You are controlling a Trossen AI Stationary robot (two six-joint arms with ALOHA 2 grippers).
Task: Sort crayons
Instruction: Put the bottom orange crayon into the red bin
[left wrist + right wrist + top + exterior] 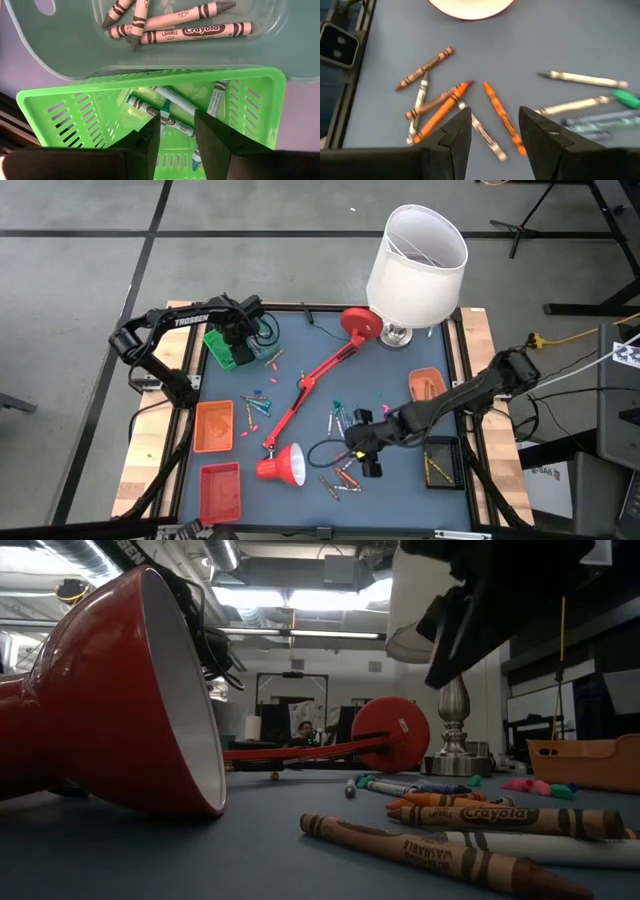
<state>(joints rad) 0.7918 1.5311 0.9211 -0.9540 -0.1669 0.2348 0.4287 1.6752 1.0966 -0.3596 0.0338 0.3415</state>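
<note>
My left gripper (177, 125) hangs open, pointing down, over the green basket (75, 115) at the table's far left. Green and teal crayons (165, 117) lie on the basket's floor, below the fingers and apart from them. A pale teal tray (75, 50) next to the basket holds grey crayons (200, 30). My right gripper (495, 117) is open and slants down above a loose cluster of orange (497, 112), brown (425, 67) and white (582, 79) crayons lying flat on the blue table near its front (340, 480). More crayons (258, 405) lie at mid-left.
A red desk lamp (310, 385) lies across the table's middle, its shade (282, 467) by the front cluster. A white-shaded lamp (415, 265) stands at the far edge. Orange (213, 425) and red (220, 490) trays sit front left; an orange bin (427, 383) and a dark bin (440, 463) sit right.
</note>
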